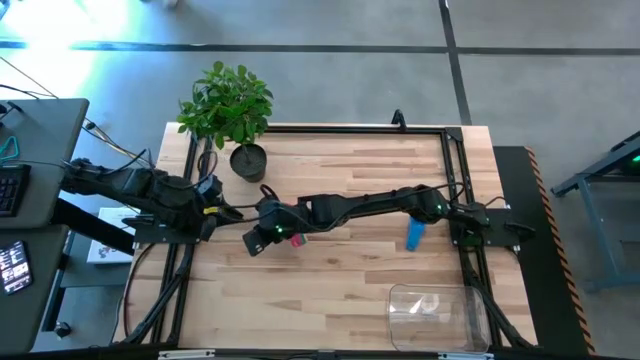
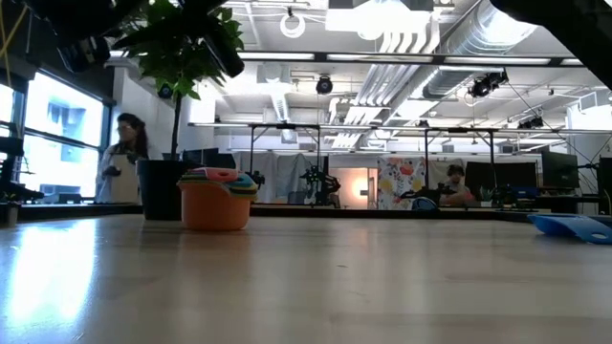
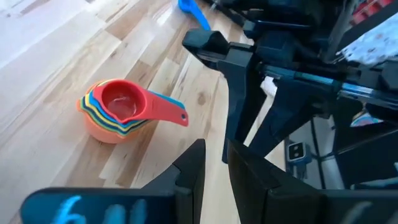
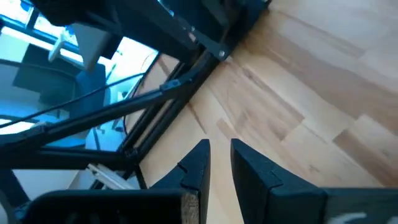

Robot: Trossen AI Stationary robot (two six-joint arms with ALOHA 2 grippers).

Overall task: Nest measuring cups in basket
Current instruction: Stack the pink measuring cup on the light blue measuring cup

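Observation:
A nested stack of measuring cups (image 3: 115,112), orange at the bottom and a red-pink one on top, stands on the wood left of the table's middle. In the high view only its pink edge (image 1: 296,239) shows under my right arm; it also shows in the low view (image 2: 215,199). A single blue cup (image 1: 415,235) lies to the right. The clear basket (image 1: 435,310) sits at the near right edge. My right gripper (image 1: 256,240) hangs just left of the stack, fingers (image 4: 219,163) part open and empty. My left gripper (image 1: 215,210) hangs left of the stack too, part open (image 3: 214,165).
A potted plant in a dark pot (image 1: 247,160) stands near the far left of the table. A black frame rail (image 1: 320,128) runs around the table's edges. Bare wood lies between the stack and the basket. People sit in the room behind.

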